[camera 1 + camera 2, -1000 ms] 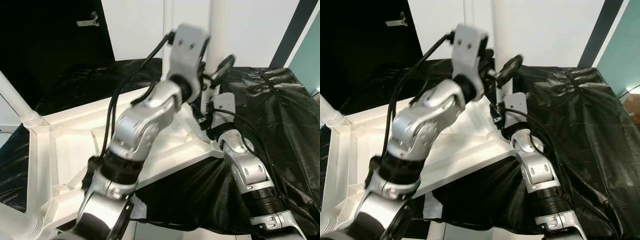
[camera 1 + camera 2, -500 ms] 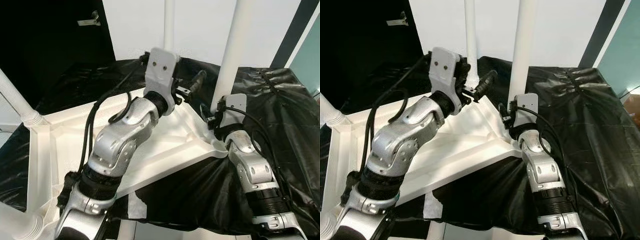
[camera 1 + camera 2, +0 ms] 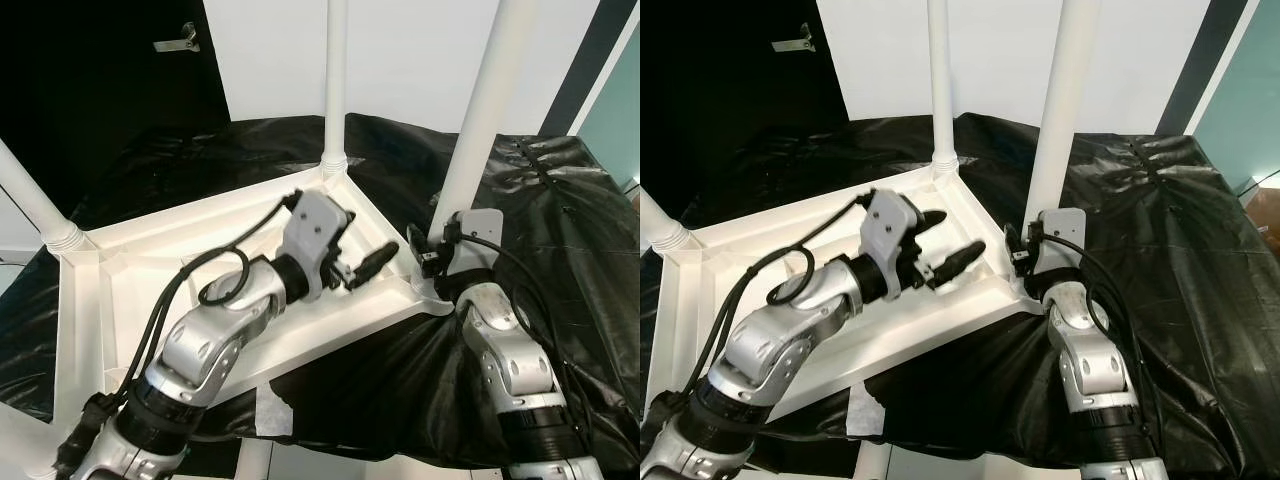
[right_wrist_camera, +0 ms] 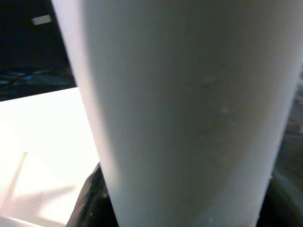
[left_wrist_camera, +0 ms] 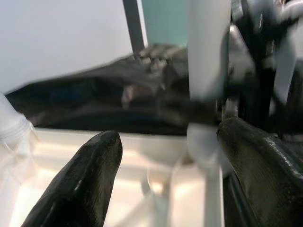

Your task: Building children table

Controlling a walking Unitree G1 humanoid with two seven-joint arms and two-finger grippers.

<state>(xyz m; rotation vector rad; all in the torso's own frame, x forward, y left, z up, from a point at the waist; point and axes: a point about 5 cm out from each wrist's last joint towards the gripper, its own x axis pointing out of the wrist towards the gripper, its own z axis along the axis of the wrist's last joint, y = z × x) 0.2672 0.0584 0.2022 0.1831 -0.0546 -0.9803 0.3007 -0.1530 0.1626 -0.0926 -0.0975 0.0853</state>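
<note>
Right gripper (image 3: 432, 252): closing around the base of the near white leg (image 3: 480, 120), holding it upright in its corner socket. Left gripper (image 3: 368, 262): hovering above the upturned white tabletop (image 3: 150, 275), fingers (image 5: 83, 182) spread wide and gripping nothing. Tabletop is lying underside up on black sheeting (image 3: 570, 230), a far leg (image 3: 335, 80) already standing. Plastic parts are likely light, stiff and smooth; legs are best gripped low, near the socket
</note>
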